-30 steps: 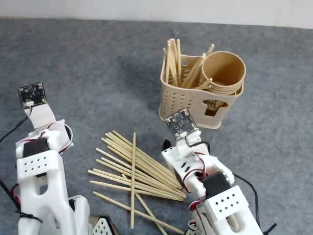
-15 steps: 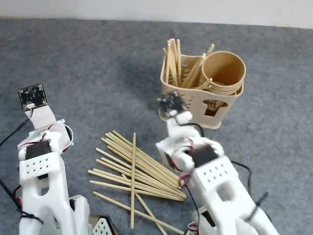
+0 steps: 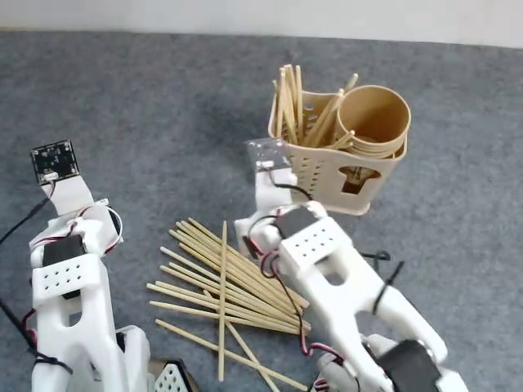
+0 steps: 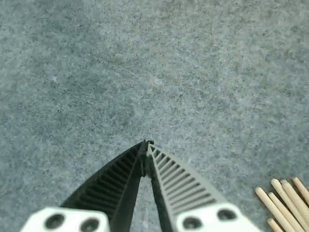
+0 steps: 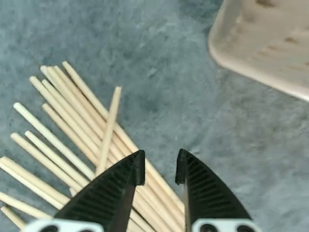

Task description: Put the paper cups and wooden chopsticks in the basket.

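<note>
- A beige perforated basket (image 3: 331,167) stands on a grey felt-like table cover (image 3: 147,122); every place below is given from this basket.
- Inside the basket, a stack of paper cups (image 3: 373,122) sits upright in its right half. A bundle of wooden chopsticks (image 3: 296,106) leans in its left half, ends poking above the rim.
- A loose pile of chopsticks (image 3: 229,282) lies flat on the cover, in front of the basket and a little to its left, not touching it.
- One single stick (image 3: 222,298) lies crosswise on top of that pile.
- The right arm (image 3: 327,269) reaches between the pile and the basket's front left corner.
- The right gripper (image 5: 159,169) hovers over the pile end nearest the basket. Its jaws are a narrow gap apart, with nothing between them.
- The left arm (image 3: 69,278) is well to the left of the basket, beyond the pile.
- The left gripper (image 4: 147,145) is closed tip to tip over bare cover, holding nothing.
- Handling, as a judgement: the sticks look light, stiff and smooth, so they are likely to roll or slip on the cover.
- Pinching across a stick near its middle should keep it balanced. The crosswise stick on top looks easiest to take alone.
- The cups seem already placed; the loose sticks remain.
</note>
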Available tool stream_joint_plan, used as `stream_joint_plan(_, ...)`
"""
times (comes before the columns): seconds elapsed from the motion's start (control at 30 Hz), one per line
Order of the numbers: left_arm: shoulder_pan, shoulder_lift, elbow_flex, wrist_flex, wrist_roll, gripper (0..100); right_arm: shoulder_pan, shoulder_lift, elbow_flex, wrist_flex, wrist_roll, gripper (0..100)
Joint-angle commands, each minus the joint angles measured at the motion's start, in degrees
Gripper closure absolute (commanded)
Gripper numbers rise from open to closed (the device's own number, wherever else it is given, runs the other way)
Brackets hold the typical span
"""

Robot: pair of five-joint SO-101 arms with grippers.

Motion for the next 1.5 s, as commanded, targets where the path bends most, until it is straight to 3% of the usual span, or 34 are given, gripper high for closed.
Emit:
stream_joint_plan(0.0, -0.5, -1.5, -0.3, -1.0, -0.2, 99, -3.7, 2.9, -5.0, 0.0, -0.8, 87.9)
stream_joint_plan(0.23, -1.9, -1.5, -0.3, -1.0, -0.3, 99, -9.6, 8.0, -8.3, -0.2, -0.8, 87.9)
stream_joint_plan(0.4, -2.0, -1.5, -0.3, -1.0, -0.3, 99, -12.4, 10.9, -8.0, -7.0, -0.8, 87.9)
stream_joint_plan(0.87, -2.0, -1.5, -0.3, -1.0, -0.3, 99, -9.4, 17.7, -7.8, -9.0, -0.1, 90.2)
stream_joint_plan(1.07, -2.0, -1.5, -0.3, -1.0, -0.3, 99, -8.7, 17.8, -7.5, -9.0, 11.2, 99.5)
stream_joint_plan(1.27, -2.0, -1.5, -0.3, -1.0, -0.3, 99, -8.7, 17.3, -5.8, -8.8, 11.7, 99.4)
stream_joint_plan(1.47, -2.0, -1.4, -0.3, -1.0, -0.3, 99, -8.7, 17.1, -6.2, -2.0, 12.1, 99.4)
